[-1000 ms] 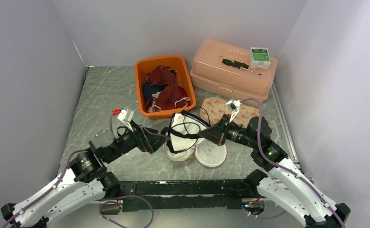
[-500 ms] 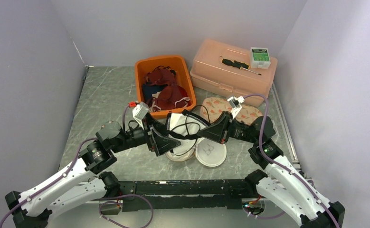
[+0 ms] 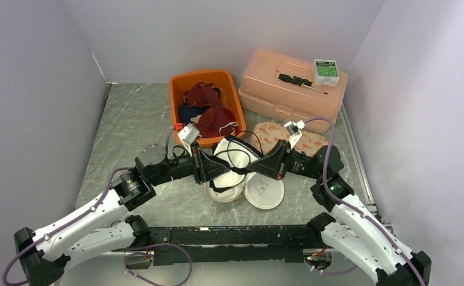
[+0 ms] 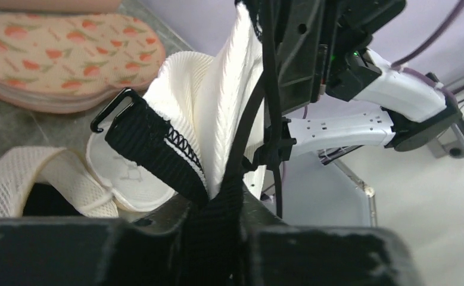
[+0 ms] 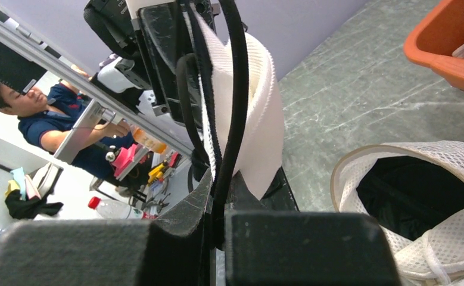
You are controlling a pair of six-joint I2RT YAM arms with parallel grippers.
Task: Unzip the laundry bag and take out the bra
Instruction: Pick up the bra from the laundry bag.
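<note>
Two arms meet over the middle of the table: the left arm reaches in from 9 o'clock, its jaws closed on the black band of the white bra. The bra is held up between them, over the opened mesh laundry bag lying at its 6 o'clock, while the right arm comes from 3 o'clock, its jaws clamped on a black strap and white fabric. An orange bin of dark red garments sits at the bra's 12 o'clock, a pink box at 2 o'clock.
</note>
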